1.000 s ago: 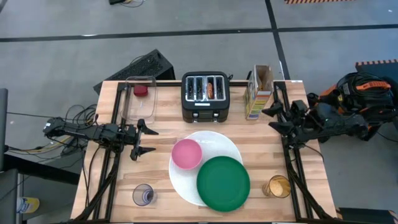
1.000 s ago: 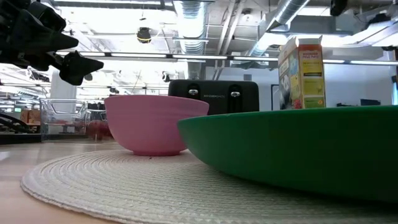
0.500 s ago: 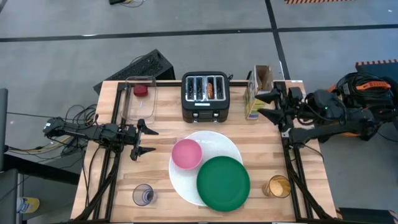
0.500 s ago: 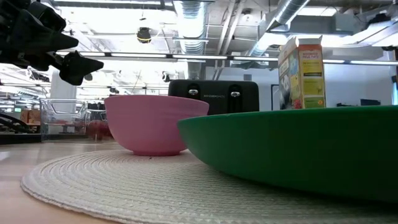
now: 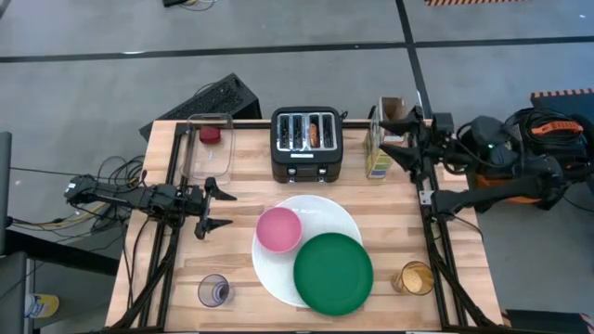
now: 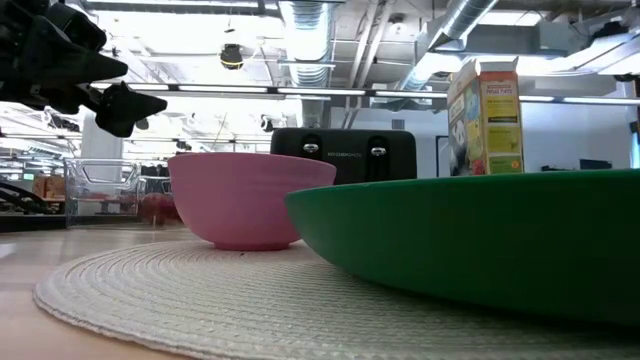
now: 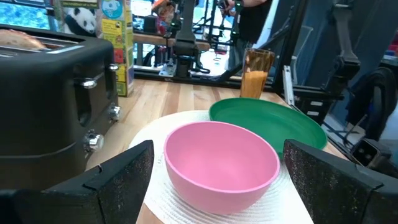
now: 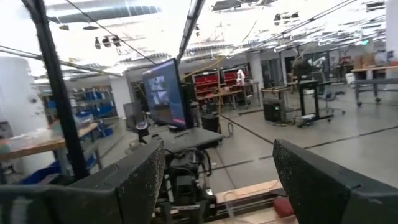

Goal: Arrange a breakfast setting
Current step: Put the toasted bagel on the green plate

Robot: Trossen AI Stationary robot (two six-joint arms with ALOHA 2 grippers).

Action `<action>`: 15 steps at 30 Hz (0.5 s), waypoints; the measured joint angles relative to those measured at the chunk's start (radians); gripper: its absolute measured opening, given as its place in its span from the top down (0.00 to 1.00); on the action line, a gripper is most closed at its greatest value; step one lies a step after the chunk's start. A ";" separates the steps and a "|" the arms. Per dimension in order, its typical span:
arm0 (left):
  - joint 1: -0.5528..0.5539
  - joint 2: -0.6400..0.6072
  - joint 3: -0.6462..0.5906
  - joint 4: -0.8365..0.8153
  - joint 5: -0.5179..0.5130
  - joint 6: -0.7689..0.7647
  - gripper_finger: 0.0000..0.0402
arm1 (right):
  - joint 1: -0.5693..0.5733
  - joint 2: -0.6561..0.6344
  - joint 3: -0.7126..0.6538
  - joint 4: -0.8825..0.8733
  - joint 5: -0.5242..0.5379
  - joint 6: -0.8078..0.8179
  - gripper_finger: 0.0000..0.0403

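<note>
A large white round placemat lies at the table's middle. A pink bowl and a dark-green plate rest on it. A toasted bagel sticks up from a slot of the black toaster. A red food piece lies in the clear container. An empty tumbler stands near left, and one with orange liquid stands near right. No spoon shows. My left gripper is open and empty, left of the bowl. My right gripper is open and empty, raised beside a carton.
The toaster and the carton stand along the table's far side, and the clear container stands at the far left. A black box-like object lies on the floor beyond the far edge. Bare wood shows at the table's left and right of the white placemat.
My right gripper has gone toward the table's far edge and a little to the left, up to the carton, staying open. My left arm and the tableware have kept still.
</note>
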 joint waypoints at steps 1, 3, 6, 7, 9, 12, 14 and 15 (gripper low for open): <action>0.000 0.000 0.000 0.002 -0.008 0.000 0.14 | -0.011 0.022 0.017 0.000 0.000 0.000 0.21; 0.000 0.000 0.000 0.005 -0.035 0.007 0.14 | -0.034 0.067 0.048 -0.003 0.000 0.000 0.21; 0.000 0.000 0.000 0.016 -0.097 0.050 0.14 | -0.064 0.146 0.093 -0.003 0.006 0.005 0.21; 0.000 0.000 0.000 0.019 -0.117 0.068 0.14 | -0.072 0.174 0.107 -0.006 0.014 0.007 0.21; 0.000 0.000 0.000 0.022 -0.147 0.098 0.14 | -0.086 0.229 0.134 -0.006 0.025 0.008 0.22; 0.000 0.000 0.000 0.026 -0.164 0.136 0.14 | -0.103 0.311 0.180 -0.005 0.054 0.008 0.22; 0.000 0.000 0.000 0.026 -0.163 0.150 0.14 | -0.104 0.365 0.210 -0.012 0.080 0.008 0.22; 0.000 0.000 0.000 0.026 -0.163 0.150 0.14 | -0.104 0.392 0.228 -0.027 0.096 0.009 0.22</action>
